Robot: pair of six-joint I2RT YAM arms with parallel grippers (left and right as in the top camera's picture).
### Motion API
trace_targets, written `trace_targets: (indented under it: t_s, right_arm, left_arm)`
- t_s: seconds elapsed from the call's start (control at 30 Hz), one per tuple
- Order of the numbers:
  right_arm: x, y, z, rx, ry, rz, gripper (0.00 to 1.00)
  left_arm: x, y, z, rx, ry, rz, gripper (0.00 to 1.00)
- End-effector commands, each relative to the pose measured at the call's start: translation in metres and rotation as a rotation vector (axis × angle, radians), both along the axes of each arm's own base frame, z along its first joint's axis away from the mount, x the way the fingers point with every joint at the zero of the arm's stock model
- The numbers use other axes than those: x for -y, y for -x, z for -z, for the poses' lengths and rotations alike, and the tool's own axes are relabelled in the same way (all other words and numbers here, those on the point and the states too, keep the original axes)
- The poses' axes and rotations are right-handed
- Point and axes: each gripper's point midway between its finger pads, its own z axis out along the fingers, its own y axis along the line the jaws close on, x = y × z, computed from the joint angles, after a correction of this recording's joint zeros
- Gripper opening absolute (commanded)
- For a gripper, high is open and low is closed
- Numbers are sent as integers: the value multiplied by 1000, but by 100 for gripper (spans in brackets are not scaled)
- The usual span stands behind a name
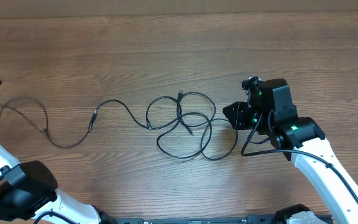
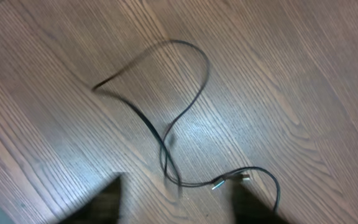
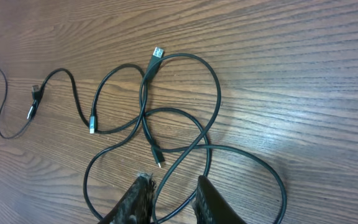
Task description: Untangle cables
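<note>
The cables (image 1: 184, 122) lie in crossed loops just beside my right gripper (image 3: 173, 202), whose fingers are mostly shut, with one strand running between them. My left gripper (image 2: 179, 208), well apart from it, is spread above a single cord (image 2: 166, 140).

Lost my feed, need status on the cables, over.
Left claw open, right claw mostly shut. Cables tangled mid-table, one cable strung out left. No obstruction seen.

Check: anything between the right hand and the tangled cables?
Nothing. In the right wrist view, the right hand hangs over the cables, mostly shut, one strand running between its fingers.
</note>
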Motion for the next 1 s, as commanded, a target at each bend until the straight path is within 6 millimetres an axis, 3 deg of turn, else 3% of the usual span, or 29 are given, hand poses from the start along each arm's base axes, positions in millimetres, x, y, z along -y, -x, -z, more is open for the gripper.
trace_targets:
  t_s: [0.0, 0.17, 0.3, 0.57, 0.73, 0.87, 0.97]
  right_arm:
    - [1, -4, -12, 32, -9, 14, 21]
    - [1, -4, -12, 32, -9, 14, 21]
    - [1, -4, -12, 32, -9, 14, 21]
    - [1, -4, -12, 31, -8, 14, 21]
    - [1, -4, -12, 32, -8, 14, 21]
    - [1, -4, -12, 32, -8, 14, 21]
    - [1, -4, -12, 32, -8, 14, 21]
  left_arm:
    - [8, -1, -3, 22, 37, -3, 100]
    - [25, 4, 2, 2, 114, 14, 99]
    - [51, 2, 4, -5, 194, 109, 100]
    - [104, -12, -10, 13, 164, 344, 99]
    - [134, 12, -10, -21, 154, 415, 99]
    - [159, 38, 2, -62, 177, 458, 100]
    - [173, 44, 16, -42, 162, 497, 99]
